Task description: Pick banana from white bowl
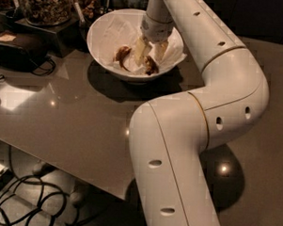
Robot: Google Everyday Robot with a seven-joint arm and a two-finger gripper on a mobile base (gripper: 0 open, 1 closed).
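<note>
The white bowl stands at the back of the table, lined with crumpled white paper. My gripper reaches down into its right half, fingers apart. A dark brown end of the banana shows just below and between the fingertips. The rest of it is hidden by the gripper. The jaws stand on either side of it and are not closed on it. A curled, reddish-brown banana piece lies to the left in the bowl, apart from the gripper.
My white arm fills the right and middle of the view. A black device with a cable and a dark stand with jars sit at the back left. The table's front edge runs diagonally, with cables on the floor below.
</note>
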